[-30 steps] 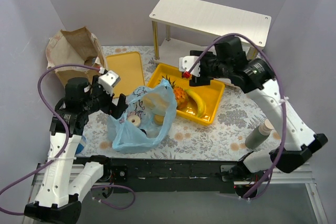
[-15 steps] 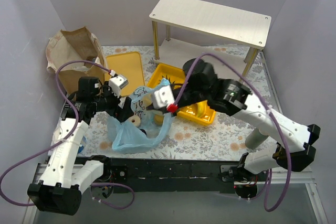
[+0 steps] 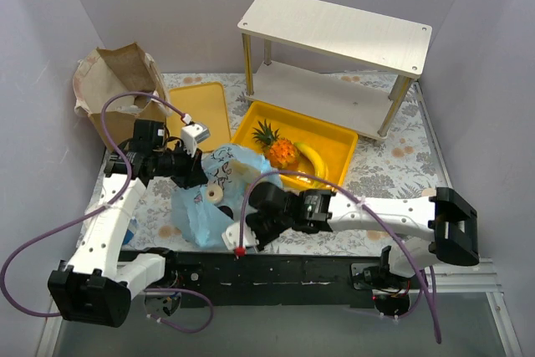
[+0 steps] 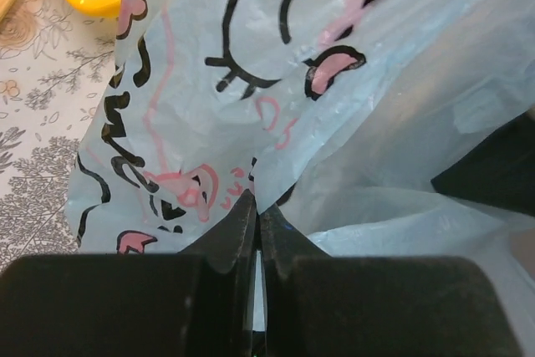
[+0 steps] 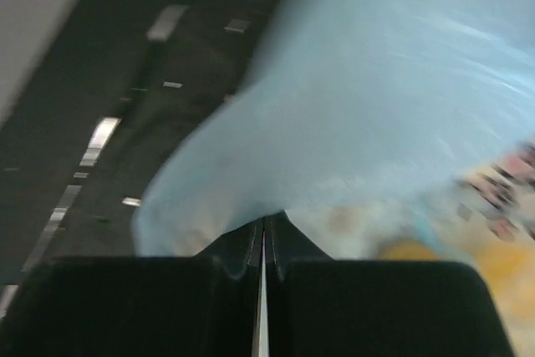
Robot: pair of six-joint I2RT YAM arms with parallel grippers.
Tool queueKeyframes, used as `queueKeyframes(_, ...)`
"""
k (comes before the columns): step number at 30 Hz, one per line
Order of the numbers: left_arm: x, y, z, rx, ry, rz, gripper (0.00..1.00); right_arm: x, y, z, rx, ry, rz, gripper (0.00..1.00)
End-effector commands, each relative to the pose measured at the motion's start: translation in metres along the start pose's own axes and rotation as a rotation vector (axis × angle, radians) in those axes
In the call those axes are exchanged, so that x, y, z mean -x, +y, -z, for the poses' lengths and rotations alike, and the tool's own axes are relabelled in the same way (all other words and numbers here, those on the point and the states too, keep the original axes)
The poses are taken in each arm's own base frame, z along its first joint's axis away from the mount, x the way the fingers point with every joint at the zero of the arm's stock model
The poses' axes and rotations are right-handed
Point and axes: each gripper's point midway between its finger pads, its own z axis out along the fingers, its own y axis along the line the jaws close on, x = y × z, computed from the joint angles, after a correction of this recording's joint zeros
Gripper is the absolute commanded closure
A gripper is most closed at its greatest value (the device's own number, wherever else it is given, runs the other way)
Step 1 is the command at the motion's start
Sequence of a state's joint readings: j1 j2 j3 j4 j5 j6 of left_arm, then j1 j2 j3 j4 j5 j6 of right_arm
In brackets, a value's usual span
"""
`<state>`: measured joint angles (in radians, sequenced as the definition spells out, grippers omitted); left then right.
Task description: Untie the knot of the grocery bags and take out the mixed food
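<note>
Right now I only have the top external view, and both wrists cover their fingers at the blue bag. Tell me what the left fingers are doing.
Observer: In the left wrist view the left fingers are shut, pinching a fold of the blue bag between their tips.
Operator: Now the right fingers.
Observer: That wrist view is blurred, but the right fingers are shut too, the bag's film right at their tips; whether it is caught I cannot tell.
Operator: Report anything showing through the film.
Observer: A yellowish patch beside the tips, too blurred to name.
</note>
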<state>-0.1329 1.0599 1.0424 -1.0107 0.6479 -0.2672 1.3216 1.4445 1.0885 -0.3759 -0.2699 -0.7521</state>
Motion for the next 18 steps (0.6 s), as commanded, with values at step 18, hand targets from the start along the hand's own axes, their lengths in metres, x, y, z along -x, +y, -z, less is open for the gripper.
queueKeyframes(18, -0.036, -0.054, 0.056, -0.003, -0.043, -0.279, 1.0, 0.015, -0.067, 0.007, -0.3, -0.105, -0.178, 0.99)
